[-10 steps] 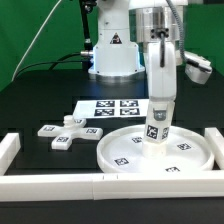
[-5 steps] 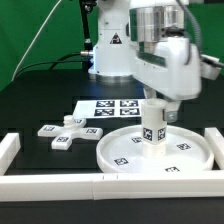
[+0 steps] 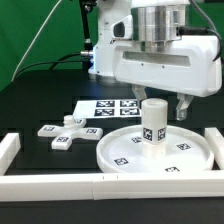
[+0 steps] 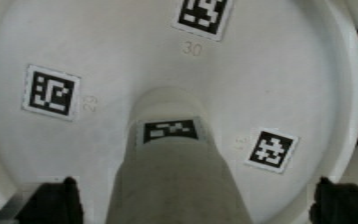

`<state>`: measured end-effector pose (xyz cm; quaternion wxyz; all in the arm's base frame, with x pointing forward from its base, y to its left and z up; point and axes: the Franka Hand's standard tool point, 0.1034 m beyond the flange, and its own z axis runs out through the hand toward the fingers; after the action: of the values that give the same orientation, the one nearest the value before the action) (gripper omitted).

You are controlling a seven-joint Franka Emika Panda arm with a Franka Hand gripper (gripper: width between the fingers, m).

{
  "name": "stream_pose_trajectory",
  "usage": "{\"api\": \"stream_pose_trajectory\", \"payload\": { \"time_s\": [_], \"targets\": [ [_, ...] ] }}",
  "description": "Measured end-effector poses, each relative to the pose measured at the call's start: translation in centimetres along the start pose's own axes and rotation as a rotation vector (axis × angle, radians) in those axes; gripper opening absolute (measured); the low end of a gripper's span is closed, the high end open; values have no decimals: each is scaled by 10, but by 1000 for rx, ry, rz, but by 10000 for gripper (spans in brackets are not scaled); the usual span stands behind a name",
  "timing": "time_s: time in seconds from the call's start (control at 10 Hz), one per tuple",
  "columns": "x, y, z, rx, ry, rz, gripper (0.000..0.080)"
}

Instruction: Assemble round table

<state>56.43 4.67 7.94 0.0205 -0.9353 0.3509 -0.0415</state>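
Observation:
The round disc top (image 3: 118, 152) lies flat on the table at the exterior view's right. The short cylinder leg (image 3: 153, 122) stands upright on its middle. My gripper (image 3: 157, 108) is open, its fingers on either side of the leg's upper end and apart from it. In the wrist view the leg (image 4: 176, 170) rises between the dark fingertips (image 4: 51, 202), with a gap on each side, and the disc top (image 4: 105, 60) fills the picture behind it. The gripper (image 4: 201, 205) holds nothing. The cross-shaped base (image 3: 68, 131) lies on the table at the exterior view's left.
The marker board (image 3: 112, 108) lies behind the disc top. White border rails run along the front (image 3: 60, 185) and stand at the left (image 3: 8, 148) and right (image 3: 216, 140). The arm's base (image 3: 112, 55) stands at the back.
The gripper was shut on the leg a second ago. It has turned about the leg's axis, opened and let go. The leg stays upright on the disc top.

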Motion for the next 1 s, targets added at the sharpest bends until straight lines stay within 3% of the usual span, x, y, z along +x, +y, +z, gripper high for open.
{"api": "stream_pose_trajectory", "payload": {
  "time_s": [0.3, 0.6, 0.7, 0.8, 0.9, 1.0],
  "targets": [
    [1, 4, 5, -25, 5, -426, 649],
    [8, 12, 6, -27, 17, -568, 649],
    [8, 12, 6, -26, 17, -523, 524],
    [8, 12, 6, -26, 17, -516, 524],
    [8, 12, 6, -25, 17, -460, 404],
    [8, 12, 7, -24, 18, -371, 404]
  ]
}}
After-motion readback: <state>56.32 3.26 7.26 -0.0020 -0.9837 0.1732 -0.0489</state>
